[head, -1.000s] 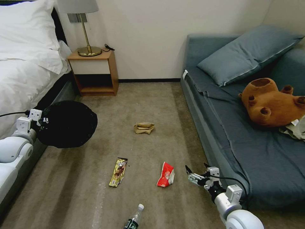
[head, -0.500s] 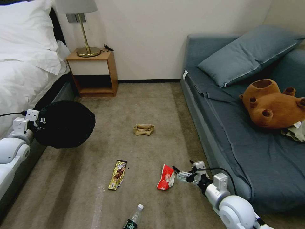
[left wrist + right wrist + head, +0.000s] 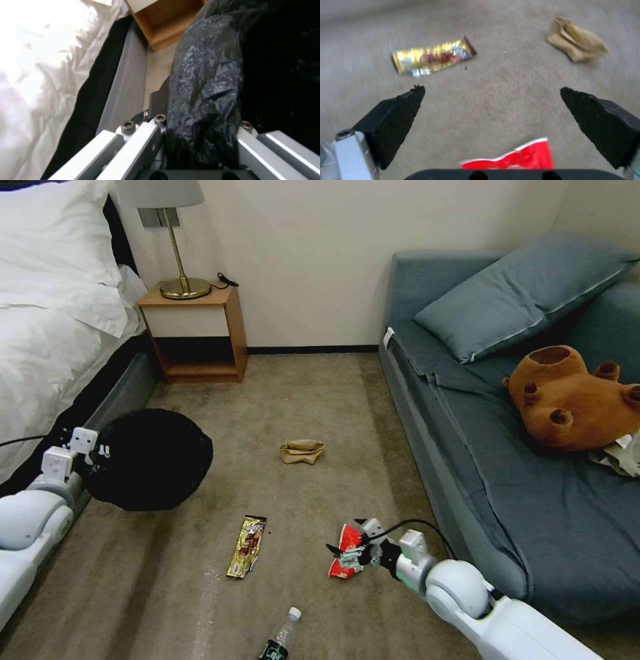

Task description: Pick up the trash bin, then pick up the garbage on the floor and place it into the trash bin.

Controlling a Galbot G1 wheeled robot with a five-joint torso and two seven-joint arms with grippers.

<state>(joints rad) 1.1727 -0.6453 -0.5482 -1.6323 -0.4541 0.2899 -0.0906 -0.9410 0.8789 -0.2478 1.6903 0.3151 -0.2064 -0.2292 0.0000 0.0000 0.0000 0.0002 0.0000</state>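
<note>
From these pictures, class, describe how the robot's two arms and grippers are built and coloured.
Both arms have glossy white rounded shells with grey joint seams. Each wrist carries boxy silver-white blocks and a thin black cable. The right gripper has wedge-shaped black textured fingers on silver mounts; the left gripper has pale metal bars with hex-socket screws.

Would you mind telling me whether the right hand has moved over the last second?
Yes. The right hand has swung leftward, away from the sofa, and now hangs open over the red snack packet.

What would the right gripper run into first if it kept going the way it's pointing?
Probably bare carpet: the open right gripper hangs over the red snack packet, aimed between candy wrapper and paper bag.
</note>
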